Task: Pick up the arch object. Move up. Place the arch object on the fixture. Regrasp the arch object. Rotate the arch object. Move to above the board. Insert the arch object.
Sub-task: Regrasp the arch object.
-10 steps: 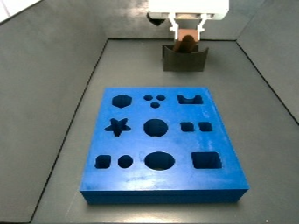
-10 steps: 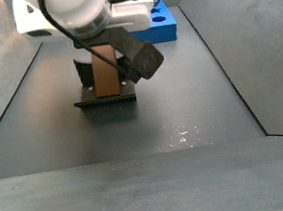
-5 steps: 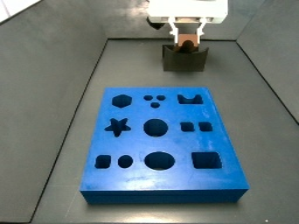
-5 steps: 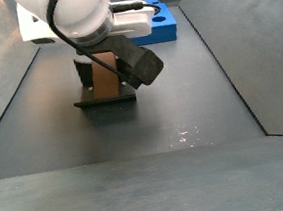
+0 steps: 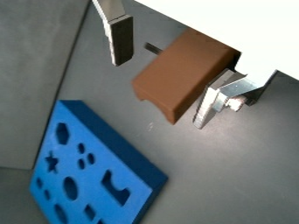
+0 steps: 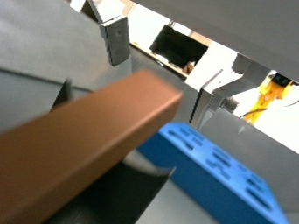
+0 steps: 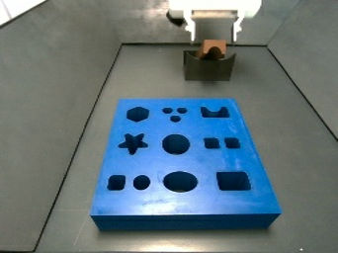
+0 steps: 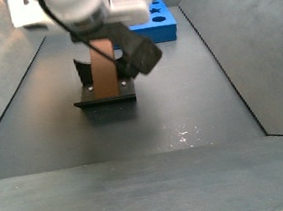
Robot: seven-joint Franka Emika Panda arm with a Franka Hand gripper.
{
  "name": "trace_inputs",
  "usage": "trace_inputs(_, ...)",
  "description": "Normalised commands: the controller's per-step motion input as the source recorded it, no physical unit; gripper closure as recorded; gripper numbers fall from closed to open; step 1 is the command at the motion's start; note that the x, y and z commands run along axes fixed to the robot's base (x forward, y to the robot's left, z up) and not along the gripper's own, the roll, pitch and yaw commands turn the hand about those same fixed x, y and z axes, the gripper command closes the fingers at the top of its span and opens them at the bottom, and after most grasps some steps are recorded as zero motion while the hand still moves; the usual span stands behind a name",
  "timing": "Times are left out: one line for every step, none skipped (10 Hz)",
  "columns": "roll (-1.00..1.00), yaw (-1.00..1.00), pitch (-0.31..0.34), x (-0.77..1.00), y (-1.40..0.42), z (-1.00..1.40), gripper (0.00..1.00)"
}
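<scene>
Orange-brown arch object point(image 8: 103, 69) leaning in fixture point(image 8: 105, 99), pincer point(image 5: 163, 72) open astride.

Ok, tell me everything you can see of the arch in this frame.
The arch is a long orange-brown bar with plain matte faces and a notch cut into one end, seen in a wrist view. It leans at a slant with its lower end in the fixture, beyond the far end of the board. The tool is open around the arch; its silver fingers stand clear on either side, so only the fixture touches it.
</scene>
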Motion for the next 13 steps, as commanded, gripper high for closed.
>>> trace_inputs(0.04, 0.01, 0.042, -0.03, 0.00, 1.00, 0.00)
trace_inputs(0.04, 0.01, 0.052, -0.03, 0.00, 1.00, 0.00)
trace_inputs(0.05, 0.00, 0.065, -0.04, 0.01, 0.87, 0.00)
trace_inputs(0.05, -0.01, 0.070, -0.04, 0.01, 0.68, 0.00)
trace_inputs(0.05, -0.02, 0.073, -0.03, 0.01, 0.43, 0.00)
trace_inputs(0.05, -0.02, 0.073, -0.02, 0.01, 0.31, 0.00)
trace_inputs(1.00, 0.05, 0.063, 0.16, -0.81, 0.78, 0.00)
trace_inputs(1.00, 0.05, 0.062, 0.16, -0.78, 0.70, 0.00)
trace_inputs(1.00, 0.04, 0.058, 0.06, -0.59, 0.53, 0.00)
trace_inputs(1.00, 0.04, 0.054, 0.01, -0.39, 0.34, 0.00)
trace_inputs(1.00, 0.04, 0.050, -0.02, -0.19, 0.13, 0.00)
trace_inputs(1.00, 0.04, 0.050, -0.01, -0.09, 0.05, 0.00)
trace_inputs(1.00, 0.04, 0.049, -0.01, -0.06, 0.04, 0.00)
